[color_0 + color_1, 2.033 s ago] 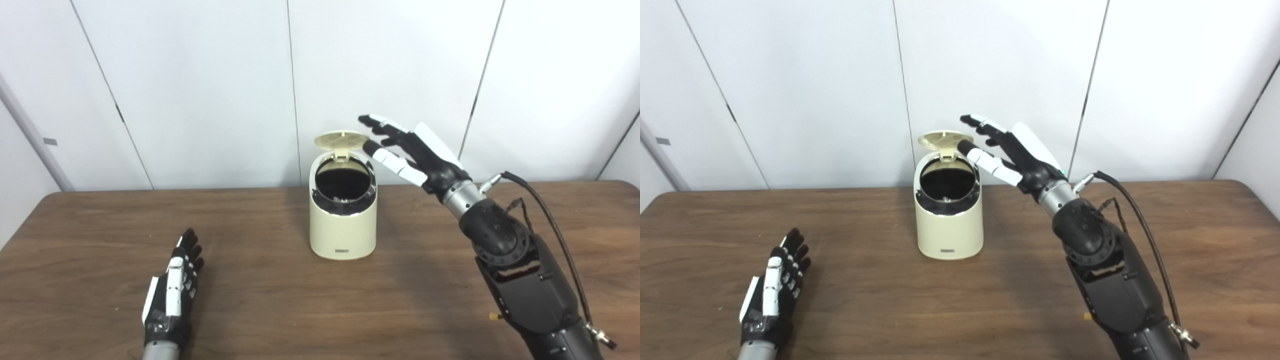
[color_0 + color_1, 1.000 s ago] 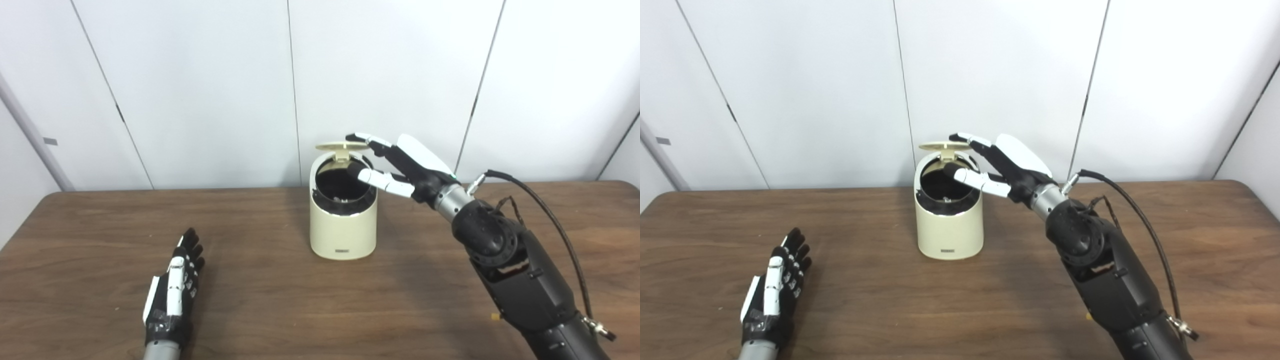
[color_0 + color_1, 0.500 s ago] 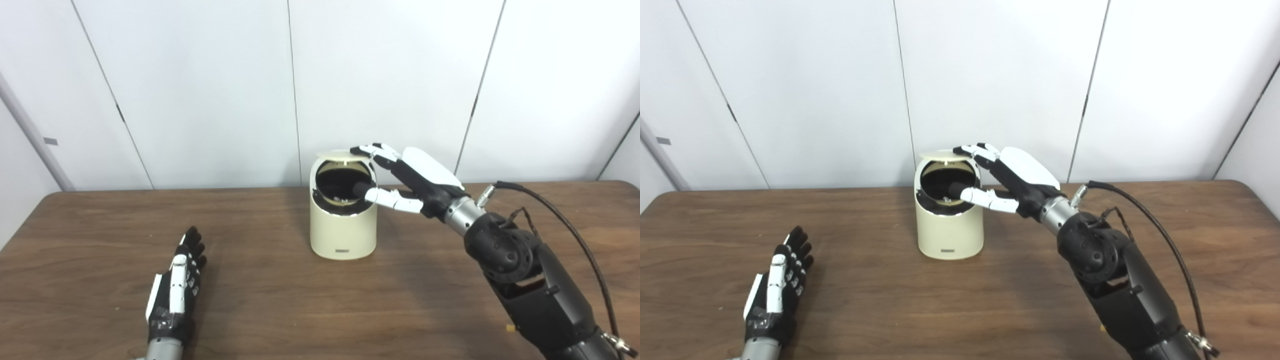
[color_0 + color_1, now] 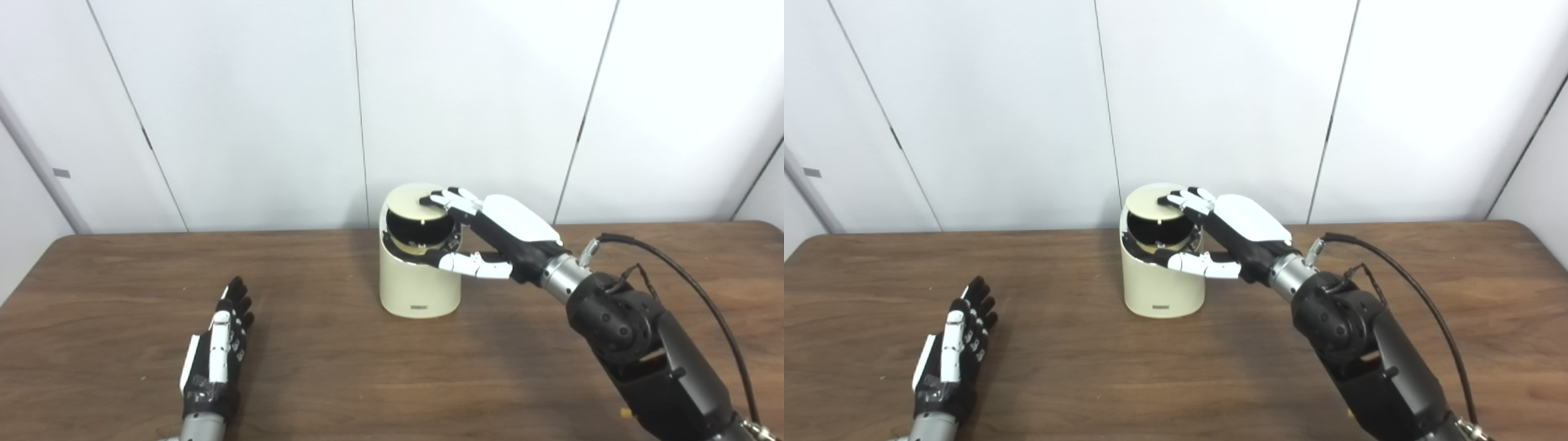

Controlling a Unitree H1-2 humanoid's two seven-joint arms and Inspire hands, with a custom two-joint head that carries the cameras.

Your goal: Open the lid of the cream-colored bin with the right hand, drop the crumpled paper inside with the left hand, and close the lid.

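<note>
Our table (image 4: 122,275): cream-colored bin (image 4: 419,285) upright at centre, near back edge. Our right hand (image 4: 496,236), fingers spread, holding nothing, fingertips (image 4: 438,199) pressing lid (image 4: 411,204) down over dark opening, thumb along front rim for steadying, we judge. Our left hand (image 4: 214,358) upright above table, fingers straight, empty, parked clear. Crumpled paper not visible; we presume inside. Versus two seconds ago: lid stood upright, hand hovered above; now lid nearly shut, gap remaining.
</note>
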